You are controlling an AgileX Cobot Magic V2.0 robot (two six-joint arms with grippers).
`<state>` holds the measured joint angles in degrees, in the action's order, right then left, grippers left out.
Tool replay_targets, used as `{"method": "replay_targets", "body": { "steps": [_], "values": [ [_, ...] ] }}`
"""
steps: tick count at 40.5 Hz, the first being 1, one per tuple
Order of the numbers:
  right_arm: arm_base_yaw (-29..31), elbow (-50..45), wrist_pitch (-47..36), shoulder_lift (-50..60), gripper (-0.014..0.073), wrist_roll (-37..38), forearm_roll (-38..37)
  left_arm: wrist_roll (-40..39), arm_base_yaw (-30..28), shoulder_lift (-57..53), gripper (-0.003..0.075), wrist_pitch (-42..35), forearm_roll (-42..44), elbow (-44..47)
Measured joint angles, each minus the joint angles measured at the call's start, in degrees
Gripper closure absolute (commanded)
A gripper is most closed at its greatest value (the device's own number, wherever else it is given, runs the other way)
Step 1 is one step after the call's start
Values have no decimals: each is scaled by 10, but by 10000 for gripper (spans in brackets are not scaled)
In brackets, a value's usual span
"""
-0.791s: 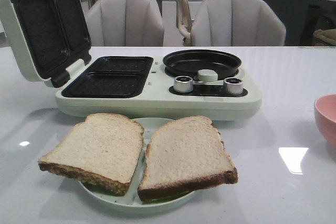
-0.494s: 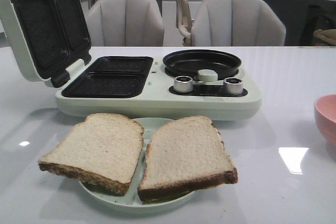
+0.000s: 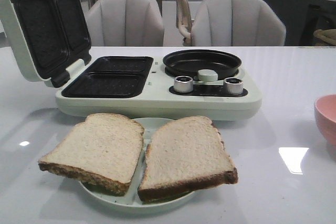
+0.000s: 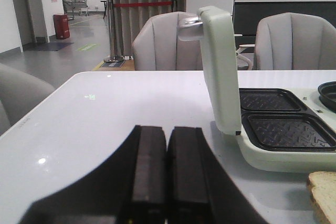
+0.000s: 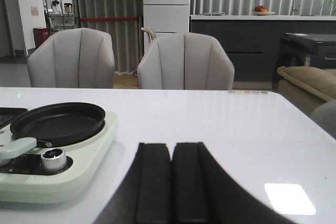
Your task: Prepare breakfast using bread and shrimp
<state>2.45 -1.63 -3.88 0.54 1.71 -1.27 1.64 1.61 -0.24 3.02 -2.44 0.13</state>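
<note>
Beyond the pincer stand two grey padded chairs [image 3: 126, 19] [image 3: 239, 20], with dark curtains [image 5: 107, 9], a white refrigerator [image 5: 166, 1] and a dark counter [image 5: 236, 40] farther behind them.

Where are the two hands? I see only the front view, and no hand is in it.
Observer: The left hand hovers low over the table beside the open lid, shut on nothing.
Operator: And the right hand?
Observer: The right hand is shut and empty too, near the round pan.
Operator: Does a wrist view show shrimp?
Observer: No; the left wrist view shows only a corner of the bread.
</note>
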Motion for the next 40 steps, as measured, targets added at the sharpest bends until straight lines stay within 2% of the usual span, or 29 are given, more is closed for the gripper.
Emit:
{"method": "replay_targets", "body": {
  "steps": [10, 17, 22, 30, 34, 40],
  "values": [
    [0, 17, -36, 0, 559, 0, 0, 0, 0, 0, 619, -36, -1, -5],
    [0, 131, 47, 0, 559, 0, 0, 0, 0, 0, 619, -21, -1, -92],
    [0, 226, 136, -13, 559, 0, 0, 0, 0, 9, 619, 44, 1, -187],
    [0, 354, 303, -118, 559, 0, 0, 0, 0, 99, 619, 212, 1, -330],
    [0, 379, 370, -167, 559, 0, 0, 0, 0, 146, 619, 289, 1, -368],
    [0, 383, 435, -226, 559, 0, 0, 0, 0, 201, 619, 357, 1, -376]
  ]
}}
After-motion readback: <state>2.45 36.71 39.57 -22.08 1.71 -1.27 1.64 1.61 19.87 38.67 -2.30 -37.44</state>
